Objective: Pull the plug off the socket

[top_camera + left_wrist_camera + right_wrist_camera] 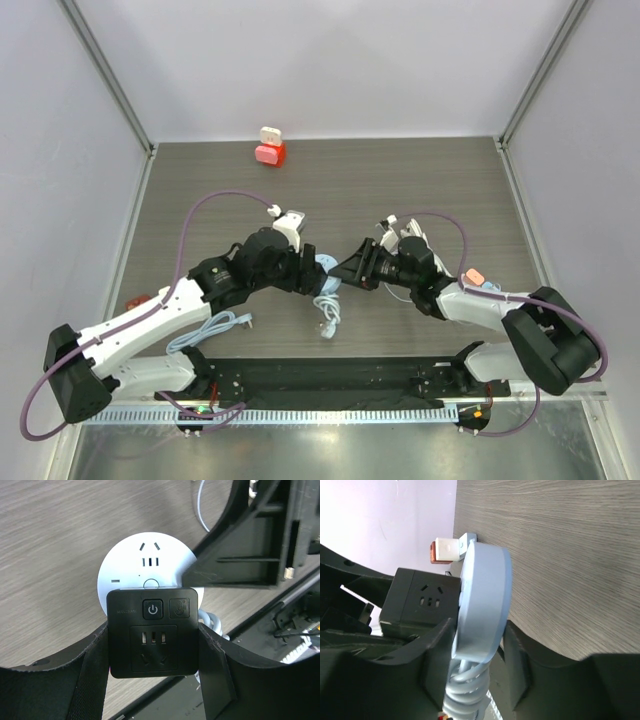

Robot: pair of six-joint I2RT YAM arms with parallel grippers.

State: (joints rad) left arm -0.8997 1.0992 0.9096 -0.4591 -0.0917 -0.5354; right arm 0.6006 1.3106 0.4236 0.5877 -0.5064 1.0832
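Observation:
A black square plug [152, 632] with a power button is clamped between my left gripper's [152, 647] fingers. It sits against the face of a round white socket [145, 560]. In the right wrist view the socket [482, 600] shows edge-on, with my right gripper [479, 642] closing on its lower rim and the plug [422, 600] on its left face. In the top view both grippers, left [310, 265] and right [342, 270], meet at the socket [327, 264] at mid-table. The socket's coiled white cable [328, 310] trails towards the near edge.
A red and white block [269, 148] stands at the back edge of the table. A loose white cable [215, 325] lies by the left arm. Grey walls close in the left, back and right sides.

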